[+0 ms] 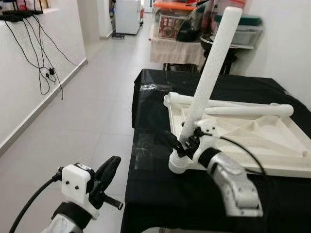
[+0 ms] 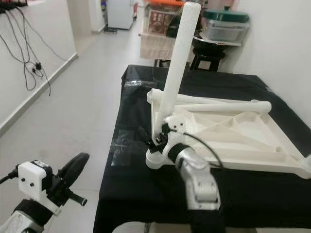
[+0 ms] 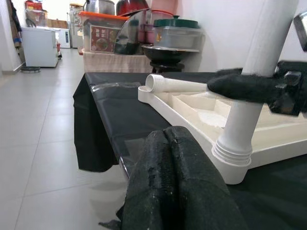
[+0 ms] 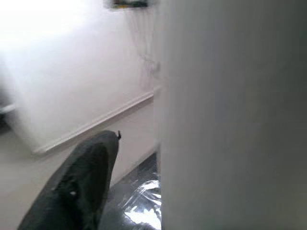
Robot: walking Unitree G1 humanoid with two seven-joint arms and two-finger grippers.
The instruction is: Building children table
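Tabletop (image 1: 252,141) on cloth (image 1: 160,184), leg (image 1: 209,77) apparently socketed

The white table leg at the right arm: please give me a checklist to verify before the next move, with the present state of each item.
1. Right gripper closed on the white table leg near its base: not ok, the jaws are open around it.
2. Leg's lower end in the corner socket of the upside-down tabletop: ok.
3. Leg fully screwed in: cannot tell.
4. Leg upright: not ok, it leans.
5. Second leg lying across the tabletop, apart from the first one: ok.
6. Left gripper off the table's near left side, jaws shut, holding nothing: ok.
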